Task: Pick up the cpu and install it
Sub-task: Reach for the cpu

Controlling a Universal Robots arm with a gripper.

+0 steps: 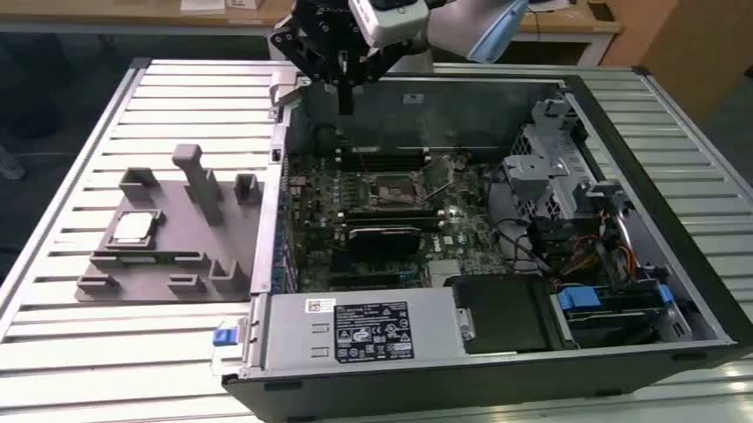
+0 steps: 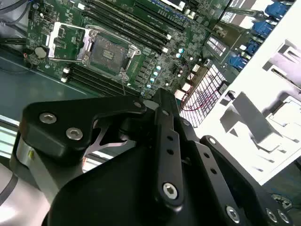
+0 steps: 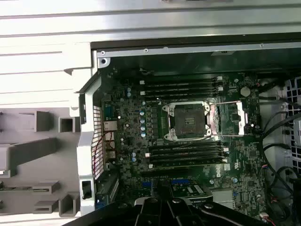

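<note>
The cpu (image 1: 132, 227), a small silvery square chip, lies flat in a grey holder (image 1: 194, 242) on the table at the exterior view's left of the open computer case. My gripper (image 1: 345, 107) hangs above the case's back wall, well away from the cpu, its fingers drawn together with nothing between them. The motherboard's socket (image 1: 394, 188) stands open with a dark centre, seen in both wrist views (image 3: 188, 121) (image 2: 109, 51), its metal cover plate (image 3: 230, 120) flipped aside. The gripper's black linkage (image 2: 160, 155) shows in the second wrist view.
The case (image 1: 273, 132) has raised metal walls around the motherboard. A drive cage (image 1: 547, 167) and cable bundle (image 1: 588, 256) stand at the exterior view's right, a power supply (image 1: 353, 330) at the front. The holder has upright posts (image 1: 194, 181). The slatted table (image 1: 118, 352) surrounds all.
</note>
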